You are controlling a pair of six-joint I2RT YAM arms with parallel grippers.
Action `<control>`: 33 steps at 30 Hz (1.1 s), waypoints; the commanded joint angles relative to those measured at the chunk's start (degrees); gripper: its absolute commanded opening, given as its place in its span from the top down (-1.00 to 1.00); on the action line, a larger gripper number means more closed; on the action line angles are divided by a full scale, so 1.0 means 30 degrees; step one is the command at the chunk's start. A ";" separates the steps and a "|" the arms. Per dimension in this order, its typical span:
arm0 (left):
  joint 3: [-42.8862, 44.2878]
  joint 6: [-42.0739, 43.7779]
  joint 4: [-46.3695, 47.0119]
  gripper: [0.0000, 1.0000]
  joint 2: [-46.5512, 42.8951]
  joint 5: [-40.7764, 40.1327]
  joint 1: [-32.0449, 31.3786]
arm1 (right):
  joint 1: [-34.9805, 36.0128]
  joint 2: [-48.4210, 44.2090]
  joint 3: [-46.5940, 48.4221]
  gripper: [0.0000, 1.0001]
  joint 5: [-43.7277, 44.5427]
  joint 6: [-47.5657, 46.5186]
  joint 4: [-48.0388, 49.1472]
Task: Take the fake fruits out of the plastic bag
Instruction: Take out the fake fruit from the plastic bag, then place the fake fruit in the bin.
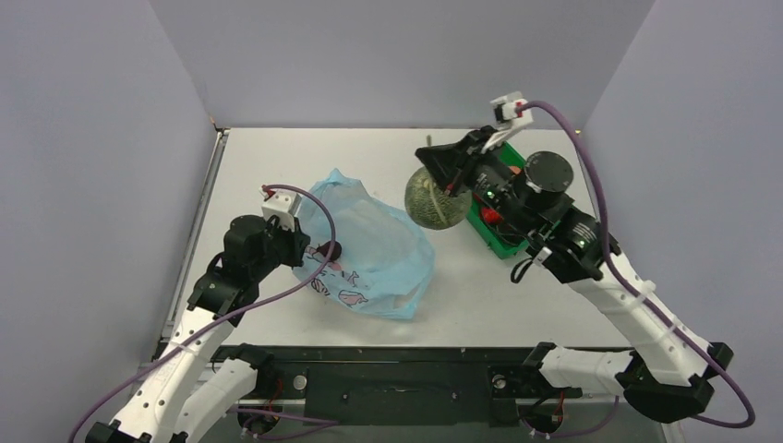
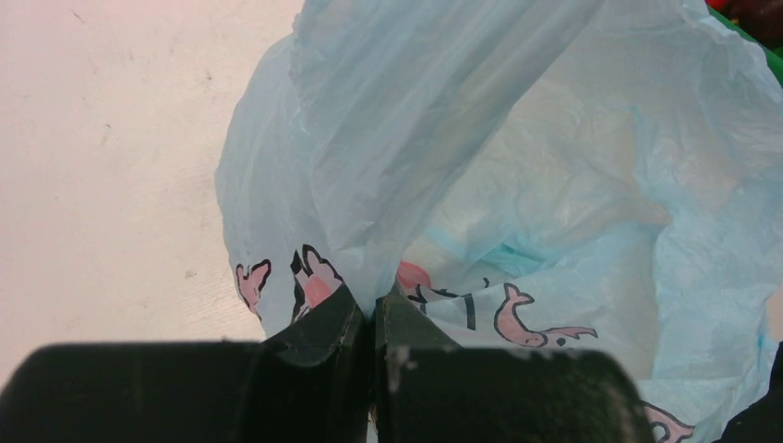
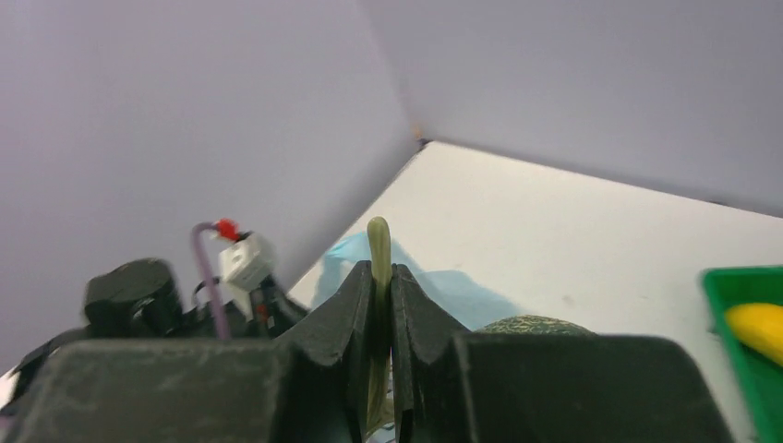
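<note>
Two risks. Right gripper (image 3: 379, 277) pinches only the thin stem (image 3: 378, 242) of the melon (image 1: 434, 201), fingers closed tight on it. The fruit is between bag and tray, just right of centre, so a swing could slip it free and send it rolling. Left gripper (image 2: 374, 309) is clamped on a fold of the plastic bag (image 1: 369, 254), which lies left of centre toward the near edge. The thin film may tear or slide out.

Count: one bag, one melon, one green tray (image 1: 503, 245), with one red fruit (image 1: 489, 217) and one yellow fruit (image 3: 757, 330) seen in it. Fruit inside the bag: cannot tell.
</note>
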 commanded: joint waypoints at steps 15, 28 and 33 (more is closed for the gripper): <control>-0.0096 0.0173 0.0619 1.00 -0.0892 -0.1889 -0.0636 | -1.0394 0.0214 -0.4991 1.00 1.0351 -0.1690 -0.0453; -0.0076 0.0232 0.0584 1.00 -0.0873 -0.2159 -0.0893 | -1.5407 0.5179 -0.2882 1.00 0.4094 0.0983 0.1612; -0.0059 0.0232 0.0576 1.00 -0.0876 -0.2208 -0.0938 | -1.5412 0.6927 -0.1696 1.00 0.2650 0.1596 0.1780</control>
